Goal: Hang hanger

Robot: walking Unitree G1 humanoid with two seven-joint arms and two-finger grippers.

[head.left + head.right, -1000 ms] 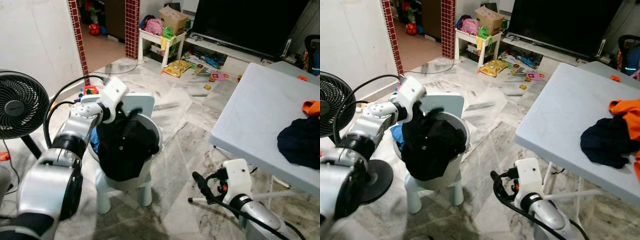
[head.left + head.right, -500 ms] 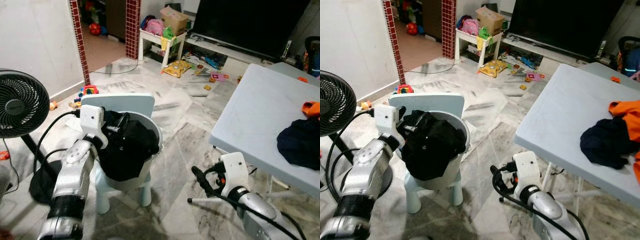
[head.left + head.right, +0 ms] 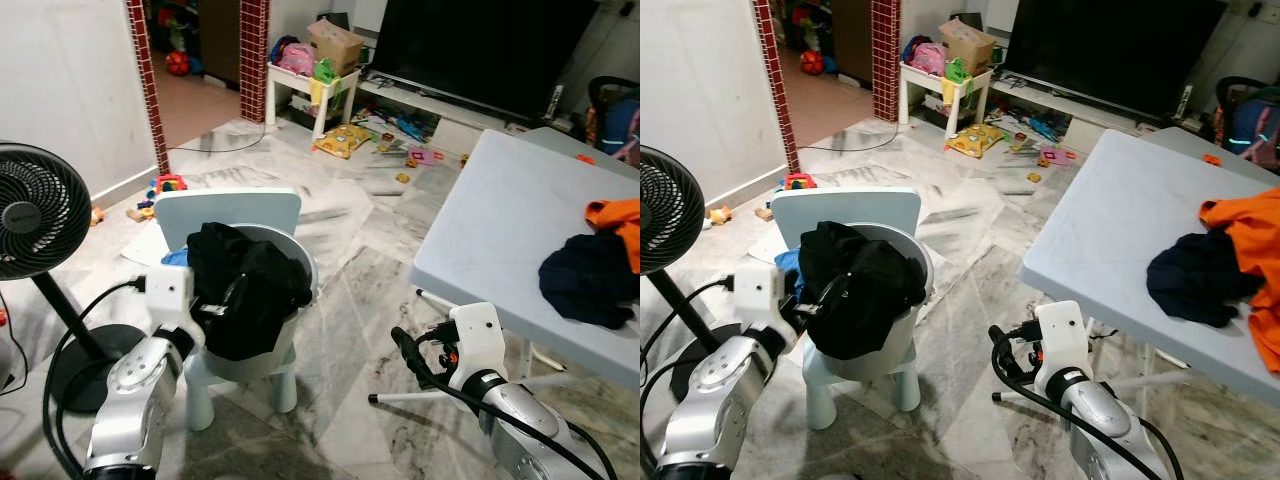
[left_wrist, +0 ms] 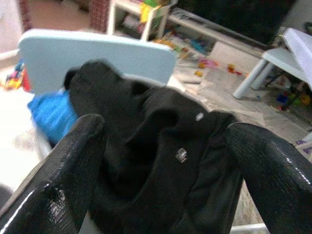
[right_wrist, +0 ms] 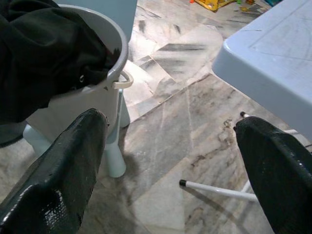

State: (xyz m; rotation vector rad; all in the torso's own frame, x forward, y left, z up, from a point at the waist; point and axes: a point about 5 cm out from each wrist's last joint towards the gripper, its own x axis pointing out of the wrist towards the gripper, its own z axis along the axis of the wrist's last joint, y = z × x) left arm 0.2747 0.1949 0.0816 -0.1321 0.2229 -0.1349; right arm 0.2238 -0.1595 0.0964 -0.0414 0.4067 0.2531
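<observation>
A black garment (image 3: 245, 295) is heaped over a grey bucket (image 5: 105, 92) that stands on a small light-blue chair (image 3: 230, 212). A blue cloth (image 4: 51, 114) lies in the bucket beside it. My left gripper (image 3: 218, 303) is low at the bucket's left side, open, its fingers (image 4: 63, 175) pointing at the garment (image 4: 161, 141) just ahead of them. My right gripper (image 3: 410, 355) hovers open above the marble floor between the chair and the table, holding nothing. No hanger can be made out.
A white folding table (image 3: 490, 230) on the right carries a navy garment (image 3: 590, 280) and an orange one (image 3: 615, 215). The thin white rod (image 5: 214, 190) under the table is the foot of its leg frame. A black standing fan (image 3: 35, 215) is at the left. Toys litter the floor before the TV (image 3: 480, 45).
My left arm has dropped from above the black garment to the bucket's lower left side. The head view shifted a little. My right gripper has barely moved.
</observation>
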